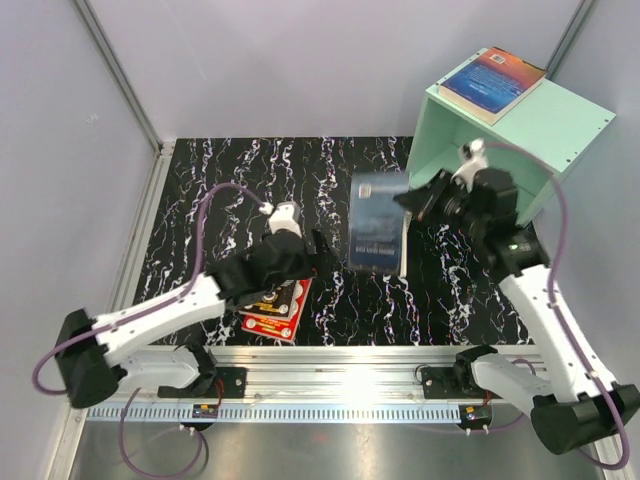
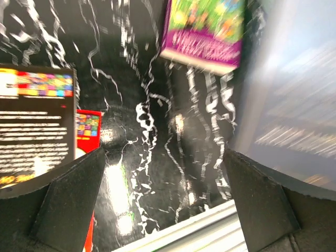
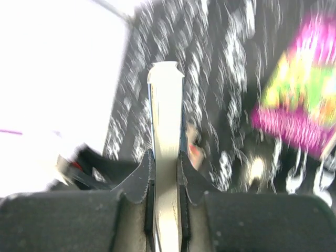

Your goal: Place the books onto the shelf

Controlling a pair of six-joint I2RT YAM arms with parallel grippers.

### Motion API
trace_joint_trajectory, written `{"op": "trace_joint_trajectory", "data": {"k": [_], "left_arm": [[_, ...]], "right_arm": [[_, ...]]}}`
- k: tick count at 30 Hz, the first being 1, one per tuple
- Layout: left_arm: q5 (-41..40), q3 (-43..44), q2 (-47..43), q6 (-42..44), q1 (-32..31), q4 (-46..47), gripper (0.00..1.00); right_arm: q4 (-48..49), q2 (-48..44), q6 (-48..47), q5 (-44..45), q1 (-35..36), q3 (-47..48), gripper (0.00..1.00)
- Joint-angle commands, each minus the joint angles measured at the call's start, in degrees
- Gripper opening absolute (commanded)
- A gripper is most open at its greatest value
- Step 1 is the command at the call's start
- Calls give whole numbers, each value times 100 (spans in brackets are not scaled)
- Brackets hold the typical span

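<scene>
Atop the shelf (image 1: 565,120) lies the blue book (image 1: 493,80). Right hand (image 1: 415,200) clamps the grey book (image 1: 378,222) aloft, left hand (image 2: 163,157) gapes empty. Black book (image 2: 31,131), red book (image 2: 88,128) and Treehouse (image 2: 205,29) lie on the counter (image 1: 230,170).

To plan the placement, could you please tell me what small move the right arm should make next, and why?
Probably swing the dark blue-grey book rightward toward the mint-green shelf. The right hand pinches it by one edge, apparently lifted off the table, and the shelf stands just beside it.
</scene>
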Motion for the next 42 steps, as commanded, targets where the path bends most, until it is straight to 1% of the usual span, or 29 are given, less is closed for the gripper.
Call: {"op": "trace_joint_trajectory", "data": {"k": [1, 2, 3, 4, 5, 6, 7, 8, 9, 10, 11, 12, 13, 14, 15, 16, 17, 20, 22, 25, 28, 32, 35, 36, 37, 38, 40, 41, 42], "left_arm": [[-341, -418, -749, -64, 10, -407, 99], [-306, -619, -872, -109, 18, -407, 99], [-271, -726, -1065, -144, 9, -416, 99], [-236, -805, -1145, -240, 9, -442, 99], [-157, -876, -1215, -284, 18, -451, 99], [-96, -1033, -1329, -346, 9, -460, 99], [-60, -1104, -1400, -425, -8, -460, 99], [-34, -1183, -1470, -469, -52, -469, 99], [-42, -1314, -1575, -504, -78, -460, 99], [-42, -1377, -1629, -557, -87, -442, 99], [-42, -1438, -1664, -583, -113, -434, 99], [-42, -1482, -1734, -601, -122, -416, 99], [-42, -1552, -1752, -584, -140, -381, 99], [-51, -1553, -1752, -575, -140, -372, 99], [-68, -1553, -1735, -540, -140, -381, 99], [-77, -1536, -1717, -522, -140, -381, 99], [-104, -1509, -1700, -496, -149, -381, 99], [-130, -1413, -1550, -373, -140, -372, 99], [-148, -1360, -1427, -329, -149, -337, 99], [-122, -1325, -1252, -302, -140, -284, 99], [-77, -1368, -1111, -337, -149, -179, 99], [2, -1412, -953, -399, -149, -82, 99], [37, -1404, -891, -408, -140, -47, 99], [37, -1386, -873, -390, -140, -56, 99], [37, -1369, -864, -390, -140, -64, 99], [28, -1360, -847, -390, -140, -82, 99], [28, -1351, -838, -390, -149, -91, 99], [28, -1351, -847, -382, -157, -91, 99], [19, -1342, -838, -390, -149, -99, 99]], "right_arm": [[-973, 112, -496, 831, 17, 1875, 0], [-1235, 315, -785, 1009, 17, 2810, 0], [-1377, 535, -953, 1193, -10, 3333, 0], [-1535, 1085, -1111, 1543, -36, 3886, 0], [-1893, 1413, -1382, 1651, -184, 4466, 0], [-2080, 1755, -1472, 1678, -334, 5707, 0], [-2238, 2437, -1499, 1374, -561, 6337, 0], [-2457, 2775, -1256, 1066, -1303, 7518, 0], [-2477, 3109, -1018, 672, -1641, 8035, 0], [-2373, 3765, -703, -107, -2193, 8501, 0], [-2250, 4067, 5, -428, -2842, 9280, 0], [-2048, 4357, 352, -727, -3153, 9532, 0], [-1742, 4830, 712, -1269, -3374, 9665, 0], [-1086, 5018, 1446, -1448, -3541, 9683, 0], [-706, 5185, 1776, -1598, -3830, 9640, 0], [-249, 5552, 2022, -1739, -3920, 9648, 0], [-105, 5756, 2338, -1793, -3991, 9805, 0], [-51, 6538, 2613, -1916, -4105, 10254, 0], [19, 6715, 2605, -1908, -4114, 10168, 0], [229, 6655, 2473, -1864, -4141, 9711, 0], [-58, 6602, 2281, -1671, -4167, 9535, 0], [-165, 6444, 2043, -1582, -4220, 9025, 0], [-464, 6399, 1832, -1495, -4255, 8910, 1], [-534, 6391, 1779, -1451, -4272, 8893, 4], [-639, 6356, 1735, -1424, -4290, 8875, 11], [-658, 6338, 1674, -1415, -4334, 8797, 44], [-710, 6329, 1673, -1468, -4378, 8761, 82], [-763, 6338, 1665, -1494, -4413, 8778, 100], [-798, 6355, 1656, -1555, -4448, 8787, 100]]}}
